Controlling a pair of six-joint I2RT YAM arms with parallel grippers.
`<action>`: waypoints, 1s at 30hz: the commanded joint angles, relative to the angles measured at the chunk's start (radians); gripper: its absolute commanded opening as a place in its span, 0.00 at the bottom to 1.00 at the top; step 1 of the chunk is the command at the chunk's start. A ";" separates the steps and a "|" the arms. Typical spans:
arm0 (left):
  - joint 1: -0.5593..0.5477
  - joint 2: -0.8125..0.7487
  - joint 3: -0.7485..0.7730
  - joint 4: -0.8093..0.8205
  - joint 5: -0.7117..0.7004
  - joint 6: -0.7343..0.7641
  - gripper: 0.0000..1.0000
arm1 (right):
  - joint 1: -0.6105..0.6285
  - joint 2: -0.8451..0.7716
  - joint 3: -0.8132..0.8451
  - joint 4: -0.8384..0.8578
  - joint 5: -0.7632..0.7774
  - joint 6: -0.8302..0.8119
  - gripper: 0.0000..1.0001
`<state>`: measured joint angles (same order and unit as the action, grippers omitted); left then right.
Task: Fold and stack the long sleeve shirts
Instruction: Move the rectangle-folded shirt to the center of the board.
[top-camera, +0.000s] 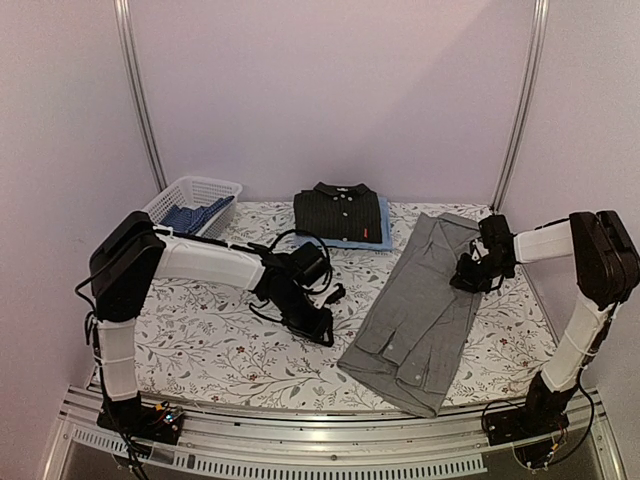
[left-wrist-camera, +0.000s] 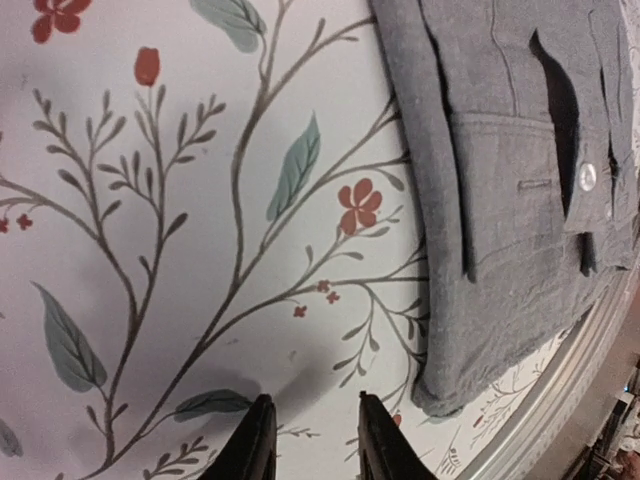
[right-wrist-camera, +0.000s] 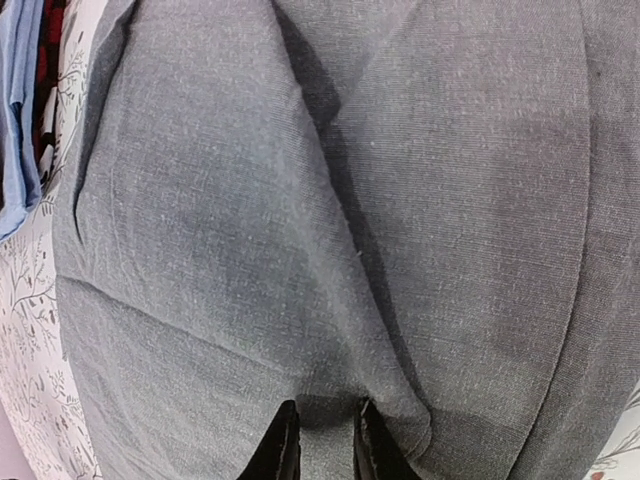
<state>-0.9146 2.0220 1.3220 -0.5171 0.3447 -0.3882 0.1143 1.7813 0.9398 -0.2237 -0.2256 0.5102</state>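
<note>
basket (top-camera: 212, 183) and folded black shirt (top-camera: 338, 212) lie beyond grey shirt (top-camera: 420, 310).

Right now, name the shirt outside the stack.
The grey shirt, stretched out alone on the right; the black shirt sits folded on the light blue shirt at the back.

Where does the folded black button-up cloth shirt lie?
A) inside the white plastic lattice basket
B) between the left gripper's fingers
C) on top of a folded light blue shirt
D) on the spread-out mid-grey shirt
C: the folded black button-up shirt rests on the folded light blue shirt, whose edge peeks out along its right and near sides.
</note>
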 joint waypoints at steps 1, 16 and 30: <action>-0.045 0.037 0.012 0.015 0.059 0.004 0.28 | -0.021 0.038 0.056 -0.063 0.044 -0.070 0.19; 0.007 -0.052 0.050 -0.002 -0.031 -0.003 0.27 | 0.262 -0.442 -0.170 -0.182 0.091 0.122 0.38; 0.024 0.174 0.291 -0.026 0.097 -0.002 0.38 | 0.394 -0.750 -0.425 -0.274 0.220 0.398 0.41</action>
<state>-0.8925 2.1448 1.5787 -0.5205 0.3946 -0.3927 0.5289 1.0309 0.5392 -0.4934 -0.0555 0.8448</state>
